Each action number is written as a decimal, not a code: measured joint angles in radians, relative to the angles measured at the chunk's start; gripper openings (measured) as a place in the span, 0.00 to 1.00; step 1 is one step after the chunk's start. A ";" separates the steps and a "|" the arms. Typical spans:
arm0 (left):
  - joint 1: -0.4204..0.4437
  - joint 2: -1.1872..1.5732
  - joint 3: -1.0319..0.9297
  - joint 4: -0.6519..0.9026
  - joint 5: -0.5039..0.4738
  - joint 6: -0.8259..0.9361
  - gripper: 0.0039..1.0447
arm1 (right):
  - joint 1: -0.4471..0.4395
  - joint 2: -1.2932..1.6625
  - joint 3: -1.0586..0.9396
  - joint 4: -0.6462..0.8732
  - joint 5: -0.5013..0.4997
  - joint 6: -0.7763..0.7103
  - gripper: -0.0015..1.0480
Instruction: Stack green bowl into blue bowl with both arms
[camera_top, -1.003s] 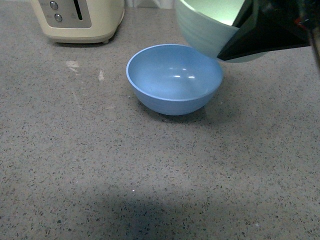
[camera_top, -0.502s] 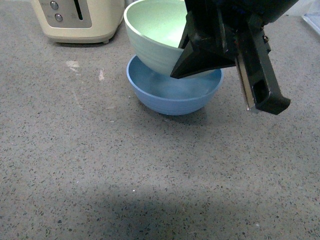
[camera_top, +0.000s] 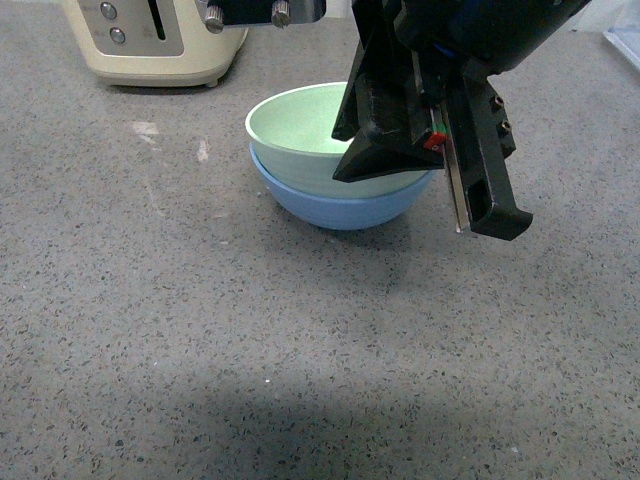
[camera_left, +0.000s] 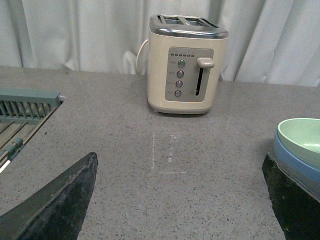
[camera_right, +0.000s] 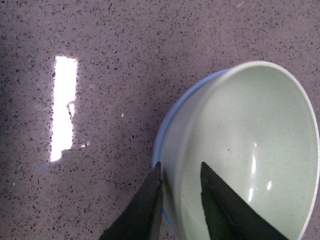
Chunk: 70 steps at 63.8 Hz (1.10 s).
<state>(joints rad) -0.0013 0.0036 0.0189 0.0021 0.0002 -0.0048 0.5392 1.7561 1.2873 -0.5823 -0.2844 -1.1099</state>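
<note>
Resting green bowl (camera_top: 300, 130) in blue bowl (camera_top: 340, 208), right gripper (camera_right: 180, 202) straddling its rim

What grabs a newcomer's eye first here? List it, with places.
The green bowl sits nested in the blue bowl at mid-counter. The black right gripper looms large in front, its fingers straddling the green bowl's rim, one inside and one outside. Behind, at the counter's far left, stands a cream toaster.

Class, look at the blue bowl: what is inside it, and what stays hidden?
The green bowl sits nested in the blue bowl, with the right gripper straddling its rim. The blue bowl's inside is covered, and the gripper hides part of both rims.
</note>
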 joint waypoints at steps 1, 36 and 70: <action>0.000 0.000 0.000 0.000 0.000 0.000 0.94 | 0.000 -0.001 0.000 0.002 0.002 0.000 0.35; 0.000 0.000 0.000 0.000 0.000 0.000 0.94 | -0.262 -0.522 -0.470 0.557 0.142 0.758 0.91; 0.000 0.000 0.000 0.000 0.000 0.000 0.94 | -0.428 -0.987 -1.045 0.809 0.639 1.147 0.91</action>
<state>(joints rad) -0.0013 0.0036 0.0189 0.0021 0.0002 -0.0048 0.1112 0.7692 0.2424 0.2272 0.3546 0.0376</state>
